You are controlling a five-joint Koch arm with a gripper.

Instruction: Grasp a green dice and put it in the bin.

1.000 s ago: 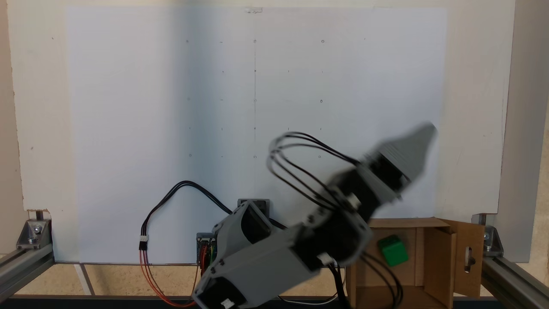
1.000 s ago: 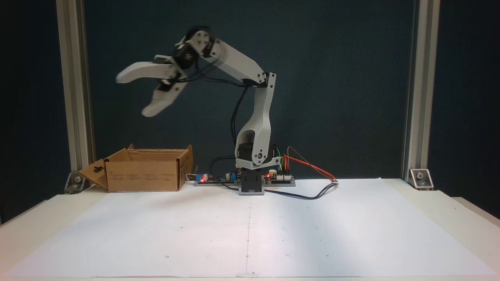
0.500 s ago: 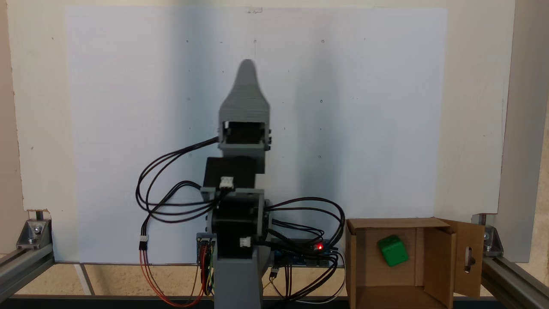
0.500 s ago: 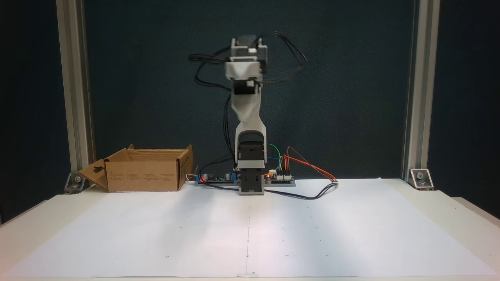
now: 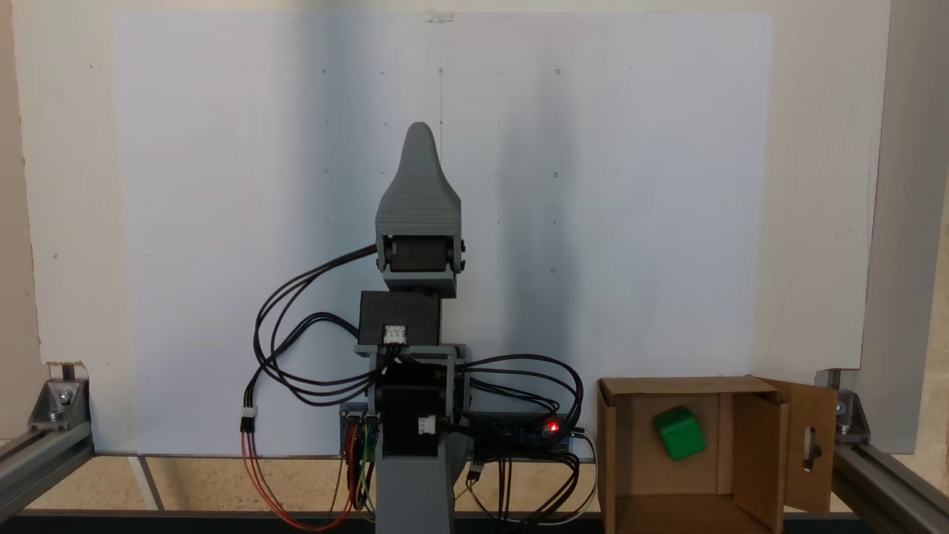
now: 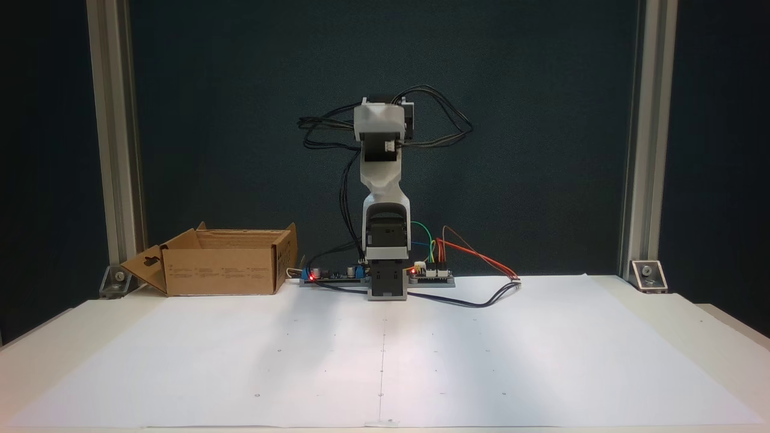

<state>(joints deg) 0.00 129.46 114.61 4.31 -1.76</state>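
A small bright green dice (image 5: 679,434) lies inside the bin (image 5: 623,445), an open brown cardboard box, resting on the box floor toward the back wall. In the fixed view from above, dice and bin sit well to the right of the pincer and lower in the picture, level with the arm's base. One side flap (image 5: 809,445) of the bin stands open on the far right and has a slot cut through it. In the fixed view from the front, the bin (image 6: 222,270) stands on the table well below and to the left of the pincer, its slotted flap folded outward; the dice is hidden by the box walls there.

The pincer (image 5: 420,141) points straight out over the white paper sheet (image 5: 222,222), away from the bin. From above, a single grey tapered jaw shows, the other lying behind it, so I cannot tell whether the pincer is released or clenched. From the front, the pincer (image 6: 380,174) faces the camera head-on and its jaws cannot be separated. Nothing is seen held in it.

Behind the pincer, black cables (image 5: 311,348) loop beside the arm (image 6: 385,240), and a red light (image 5: 552,426) glows on a circuit board at the base.
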